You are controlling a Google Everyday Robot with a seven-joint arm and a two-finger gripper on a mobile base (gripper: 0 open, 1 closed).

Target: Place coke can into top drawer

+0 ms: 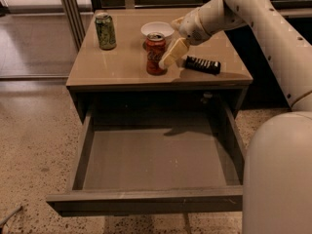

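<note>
Claw: cream-coloured gripper (171, 54) at the end of the white arm (263, 28), low over the tabletop, just right of the red can, angled down and left
Claw state: released
Can: small red coke can (155, 53) with silver top, upright on the tan cabinet top (117, 65), mid-table toward the front edge; cannot tell if the gripper touches it
Drawer: wide grey-brown top drawer (146, 202), pulled open below the tabletop, smooth grey inside, coke can not in it
Other can: green patterned can (106, 31), upright, back left, well apart from the coke can
Bowl: white round bowl (157, 29), just behind the coke can
Remote: black ridged remote (202, 65), lying flat, right of the gripper
Floor: speckled stone floor (34, 145)
</note>
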